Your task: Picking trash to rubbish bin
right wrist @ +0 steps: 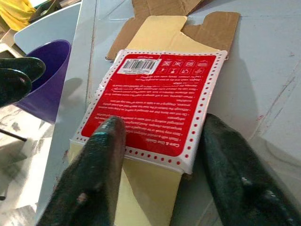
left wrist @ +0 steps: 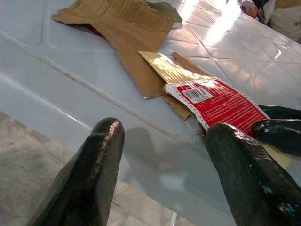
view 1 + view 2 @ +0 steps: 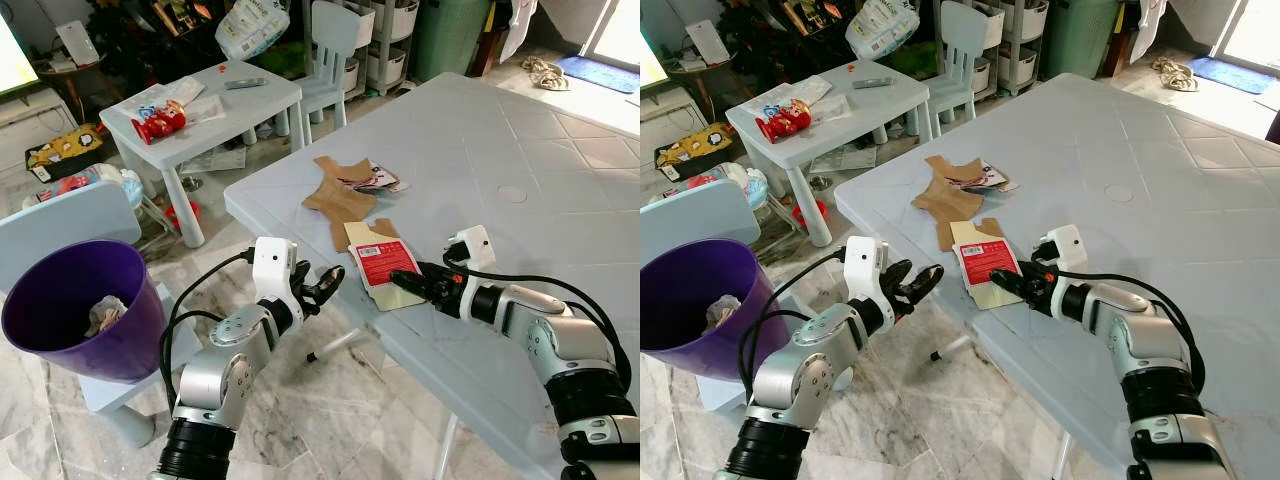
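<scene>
Your right gripper (image 1: 155, 155) is spread over the red packet (image 1: 153, 101) at the table (image 3: 520, 130) edge, not yet pinching. Left gripper (image 3: 322, 288) waits open just beside. Cardboard (image 3: 335, 195) lies beyond; 1 crumpled piece sits in the purple bin (image 3: 70, 310).

Right pincer (image 3: 418, 281) at the near edge of the pale blue worktop (image 3: 520, 150), fingers spread over the red-and-white flat packet (image 3: 384, 262), probably touching it. Packet lies on a yellowish card (image 3: 372, 240) beside brown cardboard scraps (image 3: 337, 194). Left pincer (image 3: 325, 287) open, off the edge, near the packet. Purple rubbish bin (image 3: 75, 308) far left, crumpled paper (image 3: 105, 313) inside.
</scene>
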`<state>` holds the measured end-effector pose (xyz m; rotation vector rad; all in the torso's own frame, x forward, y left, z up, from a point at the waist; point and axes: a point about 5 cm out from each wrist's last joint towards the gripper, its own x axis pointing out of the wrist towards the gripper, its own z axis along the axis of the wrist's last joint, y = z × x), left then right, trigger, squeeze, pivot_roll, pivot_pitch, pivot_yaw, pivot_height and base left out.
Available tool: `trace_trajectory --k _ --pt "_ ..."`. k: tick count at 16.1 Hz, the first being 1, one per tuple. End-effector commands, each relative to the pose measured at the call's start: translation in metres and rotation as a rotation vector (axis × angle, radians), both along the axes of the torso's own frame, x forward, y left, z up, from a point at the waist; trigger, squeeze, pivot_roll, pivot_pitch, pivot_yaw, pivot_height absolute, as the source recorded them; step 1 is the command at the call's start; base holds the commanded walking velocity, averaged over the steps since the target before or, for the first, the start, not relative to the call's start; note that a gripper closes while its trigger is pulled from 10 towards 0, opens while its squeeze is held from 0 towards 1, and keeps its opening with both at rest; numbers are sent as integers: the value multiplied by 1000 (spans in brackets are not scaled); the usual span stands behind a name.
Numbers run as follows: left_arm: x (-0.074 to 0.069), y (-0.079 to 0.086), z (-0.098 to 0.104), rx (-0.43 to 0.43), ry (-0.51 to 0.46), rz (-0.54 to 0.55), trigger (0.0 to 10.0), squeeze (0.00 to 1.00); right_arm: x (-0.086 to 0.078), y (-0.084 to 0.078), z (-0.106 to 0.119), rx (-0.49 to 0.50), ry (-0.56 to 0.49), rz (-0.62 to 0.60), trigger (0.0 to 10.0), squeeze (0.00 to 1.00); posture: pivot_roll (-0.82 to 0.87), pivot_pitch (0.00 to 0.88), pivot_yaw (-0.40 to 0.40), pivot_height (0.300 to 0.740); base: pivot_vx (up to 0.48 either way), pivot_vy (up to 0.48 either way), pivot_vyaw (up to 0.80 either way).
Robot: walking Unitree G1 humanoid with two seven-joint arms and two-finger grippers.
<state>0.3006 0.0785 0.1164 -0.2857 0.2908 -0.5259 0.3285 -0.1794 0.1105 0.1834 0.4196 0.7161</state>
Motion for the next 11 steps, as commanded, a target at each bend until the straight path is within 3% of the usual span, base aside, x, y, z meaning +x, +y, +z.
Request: trace_trajectory --k 1,11 --pt "1 0 2 -2 -2 -2 10000 0 -9 6 -19 -5 93 18 0 0 42 72 22 740 0 0 0" --pt "6 0 6 23 -42 42 10000 0 -8 6 -18 4 90 3 0 0 38 74 20 740 0 0 0"
